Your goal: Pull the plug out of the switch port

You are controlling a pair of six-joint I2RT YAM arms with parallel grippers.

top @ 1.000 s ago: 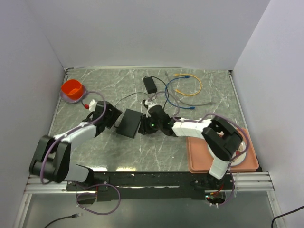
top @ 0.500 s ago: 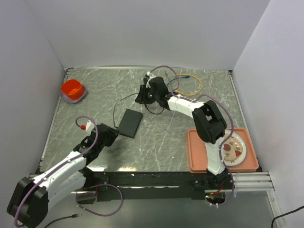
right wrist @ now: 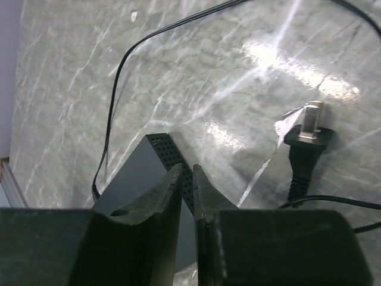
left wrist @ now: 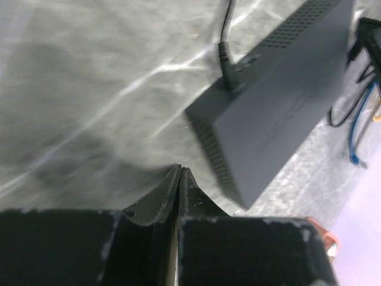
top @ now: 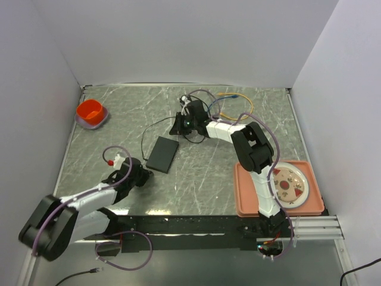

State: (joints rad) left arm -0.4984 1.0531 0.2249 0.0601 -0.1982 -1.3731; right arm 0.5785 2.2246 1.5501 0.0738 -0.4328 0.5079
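From my remote seat I saw the flat black box [top: 162, 154] lying left of the middle of the tabletop [top: 208, 179], tilted a little. The switch port [left wrist: 236, 83] was in its left long edge. The plug [left wrist: 228, 64] sat in that port, and its thin black lead [left wrist: 226, 18] ran away toward the far side.

The left tool [left wrist: 180, 170] was clenched, its fingers pressed together on nothing. It hovered low, just near-left of the box's near corner, apart from both box and plug.

The right tool [right wrist: 187, 168] reached over the far half of the tabletop, beyond the box's far end. Its fingers stood narrowly apart, a thin slit between them with nothing in it. Through its camera I could see a two-pin mains plug [right wrist: 305, 134] lying loose on the stone-patterned surface to the right.

An orange cup [top: 90, 112] stood at the far left. A yellow cable [top: 241, 110] and a blue cable [left wrist: 357, 119] lay coiled at the far side. A pink tray [top: 250, 202] carrying a plate [top: 290, 183] sat at the near right.
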